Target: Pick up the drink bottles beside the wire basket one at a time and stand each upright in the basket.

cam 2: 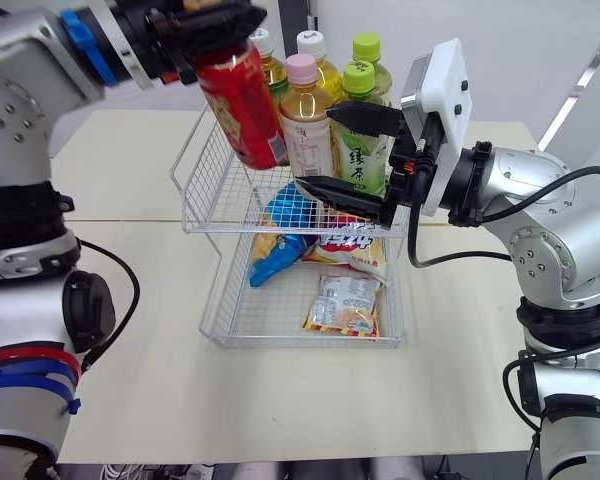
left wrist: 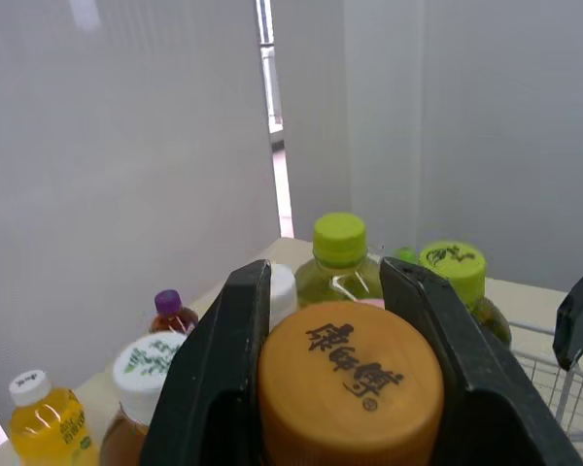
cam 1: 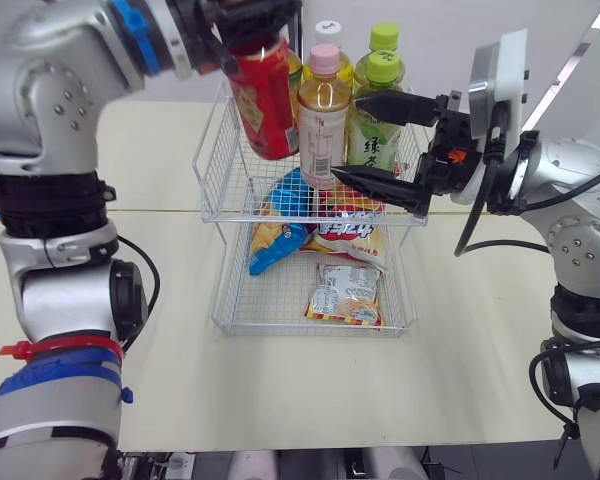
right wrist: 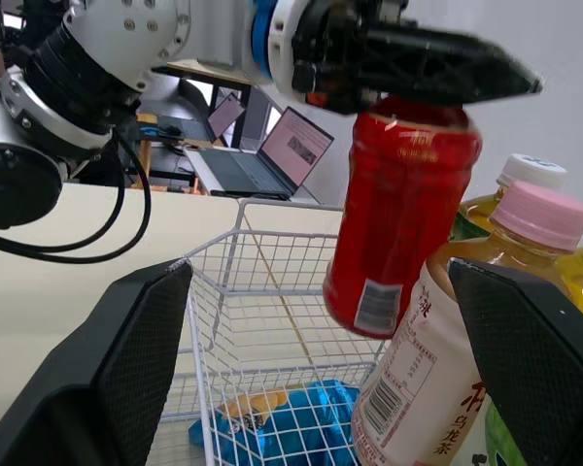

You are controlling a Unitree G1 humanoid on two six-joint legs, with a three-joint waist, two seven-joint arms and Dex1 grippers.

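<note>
My left gripper (cam 1: 248, 28) is shut on the brown cap (left wrist: 350, 383) of a red drink bottle (cam 1: 265, 100). The bottle hangs tilted over the left part of the wire basket's (cam 1: 210, 150) upper tier, with its base below the rim. Beside it in that tier stand a pink-capped amber bottle (cam 1: 323, 115), two green-capped bottles (cam 1: 382, 100) and a white-capped yellow one (cam 1: 329, 33). My right gripper (cam 1: 376, 143) is open at the basket's right side. One of its fingers (cam 1: 385, 186) sits low by the front rim and the other is up near the front green bottle.
Snack bags lie in the basket: a blue one (cam 1: 277, 228), a red-and-white one (cam 1: 352, 228) and a clear pack (cam 1: 346, 295) on the lower tier. Beige table spreads around the basket. The left wrist view shows more small bottles, yellow (left wrist: 49, 427) and purple-capped (left wrist: 170, 311).
</note>
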